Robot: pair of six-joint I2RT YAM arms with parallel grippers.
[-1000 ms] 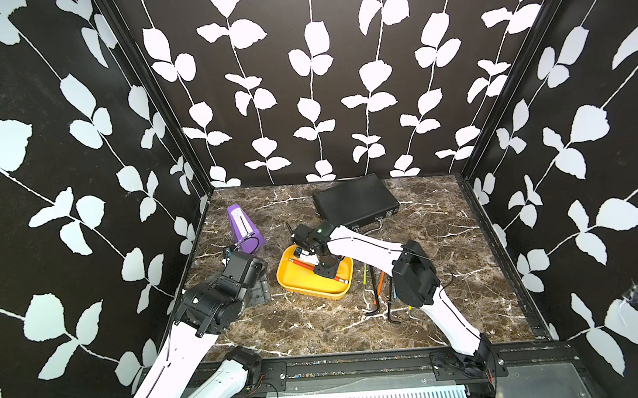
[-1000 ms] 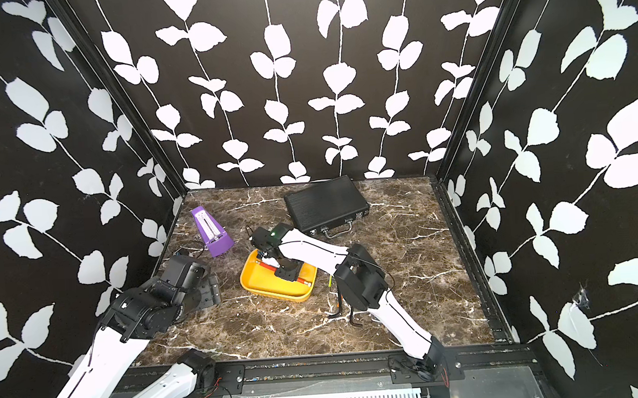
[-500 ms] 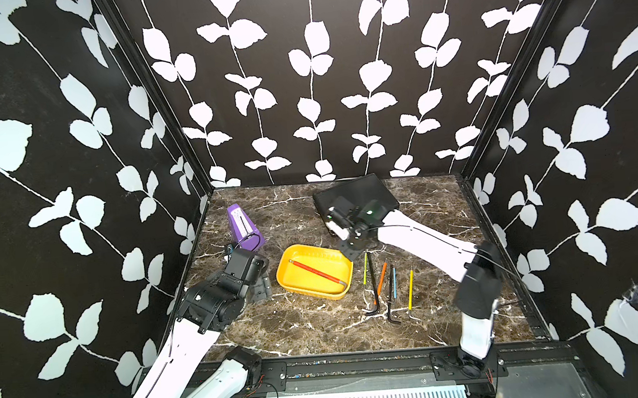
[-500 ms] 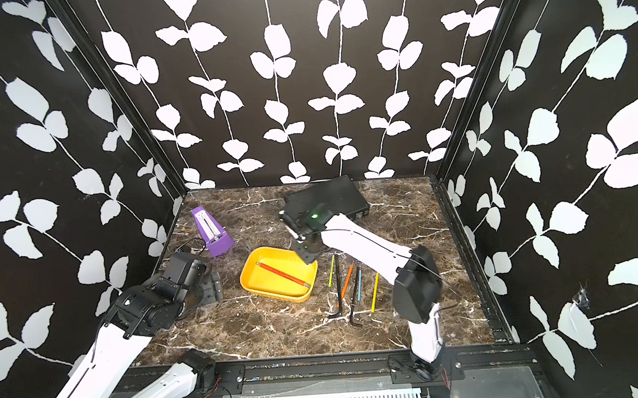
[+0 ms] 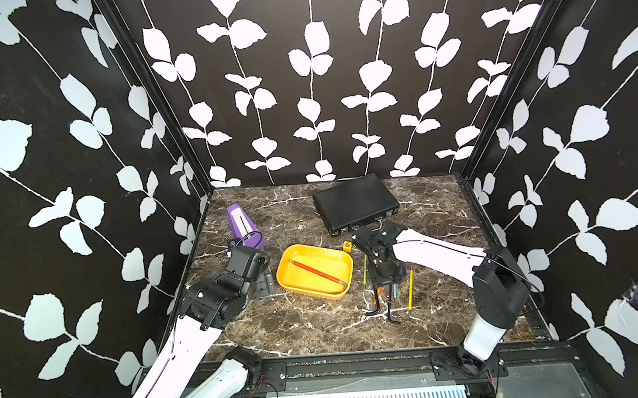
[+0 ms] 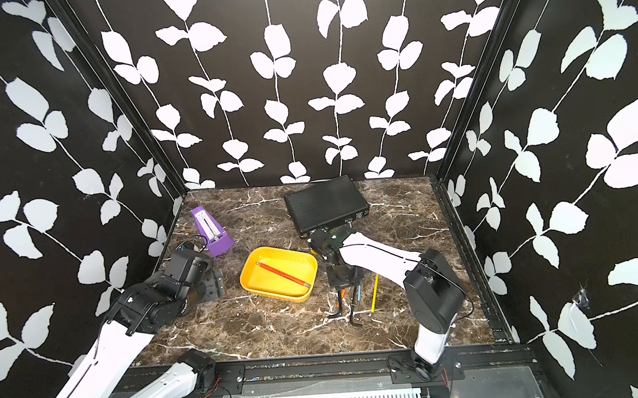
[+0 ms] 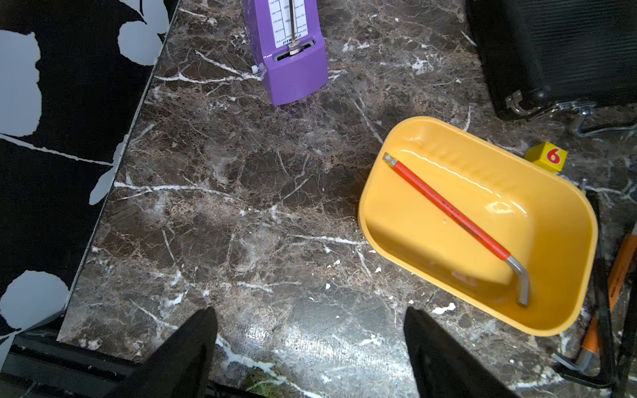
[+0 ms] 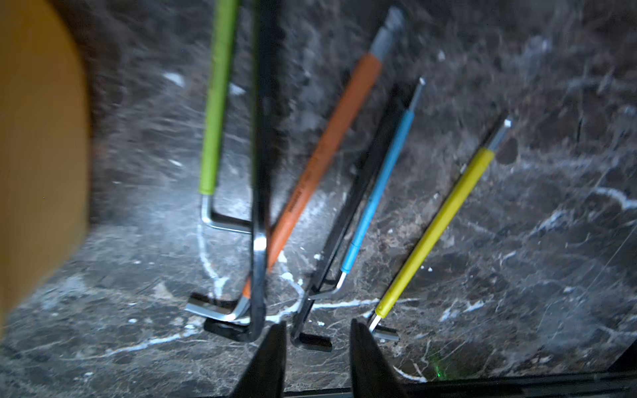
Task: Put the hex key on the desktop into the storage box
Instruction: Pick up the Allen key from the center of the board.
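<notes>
- Red key [image 5: 317, 272] is lying slantwise inside the box [image 5: 316, 293]. A second ago the right gripper was reaching down into that box to leave it there.
- Right gripper [image 8: 317, 324] is no longer working over the box. Half a second ago it was swinging back toward the rear edge of the desktop [image 5: 319, 330], and it is now hovering over the loose keys just right of the box, toward the front edge.
- Its jaws are standing slightly parted and gripping nothing. The bent end of a black key [image 8: 358, 193] is showing beneath the gap, with no contact evident, and the right wrist view is smearing as if the arm is moving.
- Green key [image 8: 215, 103], long black key [image 8: 258, 138], orange key [image 8: 331, 151], blue key [image 8: 379, 193] and yellow key [image 8: 437, 224] are also waiting on the desktop, so by my judgement one delivery is done and the next pick is being lined up.
- Several of those keys are lying crossed or touching, so closing on one is likely to drag a neighbour.
- Left gripper [image 7: 310, 310] is staying parked by the left edge, jaws spread wide and empty.
</notes>
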